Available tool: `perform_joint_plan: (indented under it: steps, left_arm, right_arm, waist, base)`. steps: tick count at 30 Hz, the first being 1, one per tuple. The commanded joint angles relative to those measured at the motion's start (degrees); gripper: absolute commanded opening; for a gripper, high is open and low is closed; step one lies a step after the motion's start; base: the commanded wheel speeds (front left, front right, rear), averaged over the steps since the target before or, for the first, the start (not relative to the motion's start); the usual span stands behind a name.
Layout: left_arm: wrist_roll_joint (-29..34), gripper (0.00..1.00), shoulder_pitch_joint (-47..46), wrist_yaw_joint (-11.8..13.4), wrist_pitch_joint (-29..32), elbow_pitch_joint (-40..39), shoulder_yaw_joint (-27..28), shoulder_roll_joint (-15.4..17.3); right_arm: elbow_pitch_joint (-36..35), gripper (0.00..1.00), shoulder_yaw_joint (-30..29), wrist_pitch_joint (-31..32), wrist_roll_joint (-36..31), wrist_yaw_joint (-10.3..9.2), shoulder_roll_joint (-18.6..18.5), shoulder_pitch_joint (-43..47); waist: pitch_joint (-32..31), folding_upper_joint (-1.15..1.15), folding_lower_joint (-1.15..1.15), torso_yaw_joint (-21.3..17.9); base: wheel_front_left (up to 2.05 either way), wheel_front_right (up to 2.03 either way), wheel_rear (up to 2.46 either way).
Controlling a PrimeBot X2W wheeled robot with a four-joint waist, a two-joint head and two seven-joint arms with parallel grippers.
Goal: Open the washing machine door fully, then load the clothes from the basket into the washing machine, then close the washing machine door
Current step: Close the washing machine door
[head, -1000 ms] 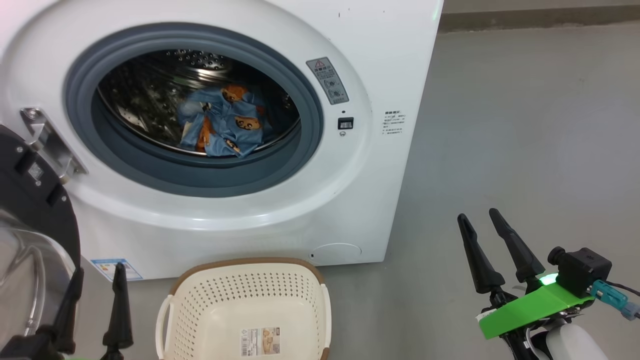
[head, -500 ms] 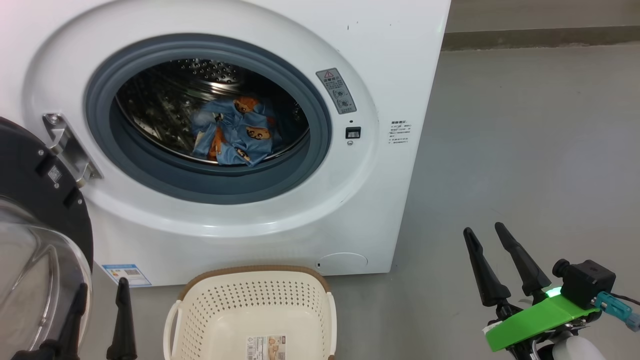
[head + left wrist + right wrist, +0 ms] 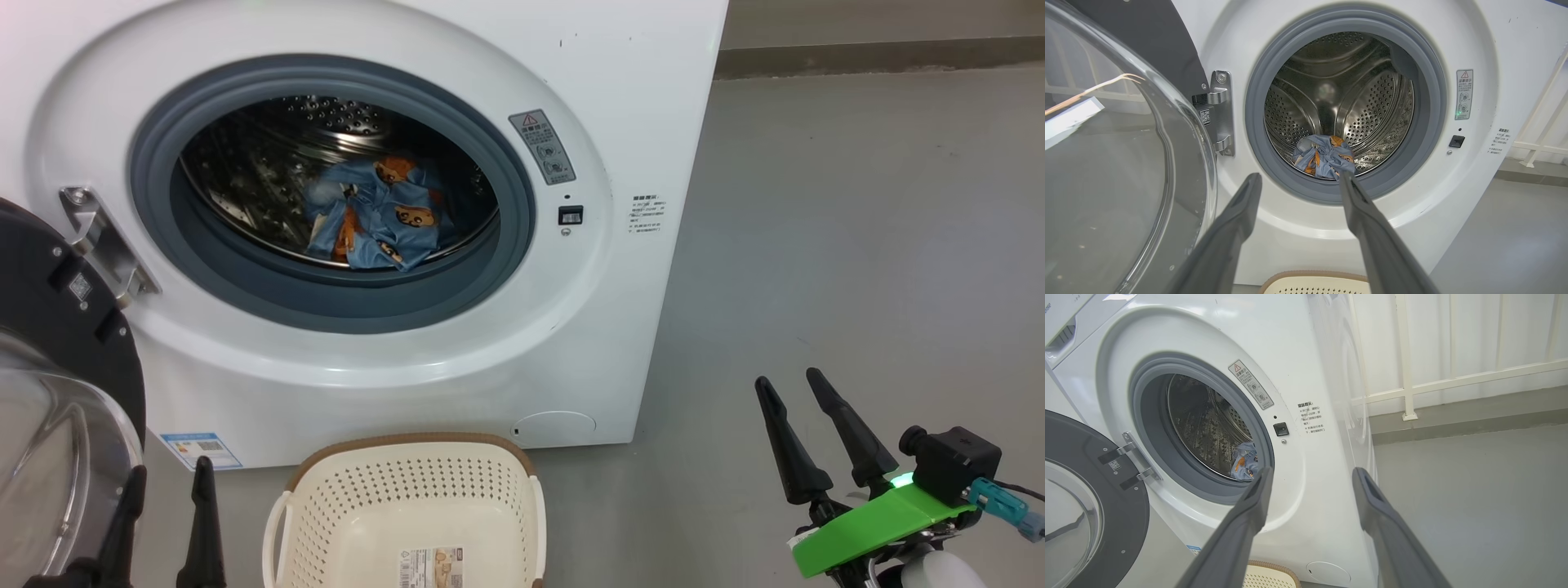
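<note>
1. The washing machine (image 3: 653, 98) stands on the grey floor (image 3: 857, 245); its round mouth faces the head camera, ringed by a grey rubber gasket (image 3: 510, 245).
2. The washing machine door (image 3: 65, 327) is swung open to the robot's left, hanging from a metal hinge (image 3: 98, 237); its black rim and bulging glass bowl show at the left edge of the head view.
3. The clothes (image 3: 375, 212) lie bunched in the bottom of the steel drum (image 3: 269, 163), light blue with orange-brown bears; in the left wrist view they sit low in the drum, just behind the gasket's lower lip.
4. The basket (image 3: 408, 490) rests on the floor just in front of the machine, below the mouth; its perforated walls and a paper label (image 3: 431, 565) on its floor are in plain sight.
5. The left gripper (image 3: 169, 472) hovers between the door and the basket; its fingers are spread apart, holding nothing.
6. The right gripper (image 3: 788, 380) hangs over the floor, well to the right of the machine; its fingers are likewise parted, with nothing between them.
7. A small blue sticker (image 3: 200, 449) sits on the machine's lower left corner, just above the left fingers.
</note>
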Motion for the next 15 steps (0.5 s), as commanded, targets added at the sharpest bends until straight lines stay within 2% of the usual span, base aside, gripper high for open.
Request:
perform_joint_plan:
  steps: [1, 15]
  left_arm:
    - [0.82, 1.00, -2.05, -0.32, -0.29, -0.96, 2.43, 0.57]
    - [1.96, 1.00, -2.37, -1.55, -0.29, -0.22, 2.96, -0.36]
  right_arm:
    - [-1.22, 1.00, 1.26, -0.27, 0.09, 0.09, -0.59, -0.79]
    - [-1.22, 1.00, 1.27, -0.27, 0.07, 0.09, -0.61, -0.81]
  waist:
    - [0.02, 0.00, 0.00, -0.02]
    - [-0.07, 0.00, 0.00, 0.14]
  base:
    - [0.00, 0.00, 0.00]
    - [0.00, 0.00, 0.00]
